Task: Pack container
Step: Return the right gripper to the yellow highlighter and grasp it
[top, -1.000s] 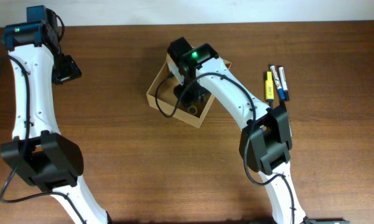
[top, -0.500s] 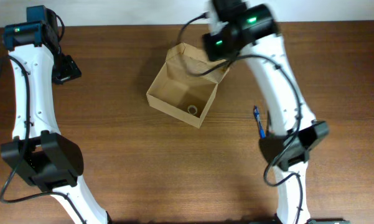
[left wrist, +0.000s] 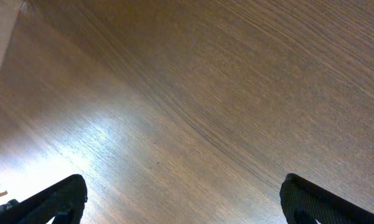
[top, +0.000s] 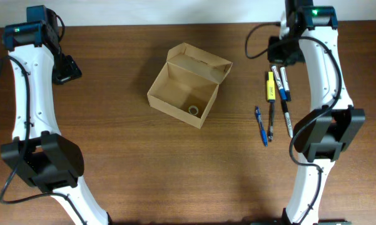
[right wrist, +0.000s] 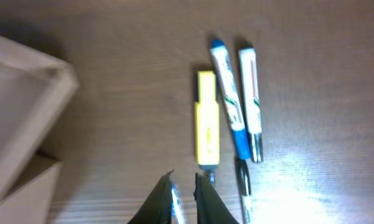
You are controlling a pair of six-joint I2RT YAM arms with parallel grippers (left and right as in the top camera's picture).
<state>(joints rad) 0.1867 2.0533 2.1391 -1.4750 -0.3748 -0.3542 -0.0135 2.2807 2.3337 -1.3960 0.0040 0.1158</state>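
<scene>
**Near the middle of the table, an open box and pens beside it**

Near the middle of the brown table [top: 112, 156], a bit closer to the back edge, sits the container [top: 181, 84]. It is a tan cardboard box. Its lid is up and leans toward the back edge. One small round thing [top: 193, 110] lies on the floor of the box, close to the front wall. I cannot tell what it is.

Toward the right edge, pens lie on the wood, well apart from the box. A yellow marker [top: 270, 86] lies next to a white marker with a blue end [top: 276, 78] and a second white marker [top: 284, 84]. Closer to the front edge lie a blue pen [top: 261, 125], a thin black pen [top: 270, 122] and one more pen [top: 287, 120].

The right gripper [top: 283, 51] hangs over the back ends of the markers, near the back edge. In the right wrist view its two fingers are pulled close, with only a thin gap, and they hold nothing. The yellow marker lies just past their tips, and a corner of the box shows on the left.

The left gripper [top: 67, 69] hangs by the back left corner, far from the box. In the left wrist view its fingers [left wrist: 56, 199] are spread wide over bare wood, with nothing in them.
</scene>
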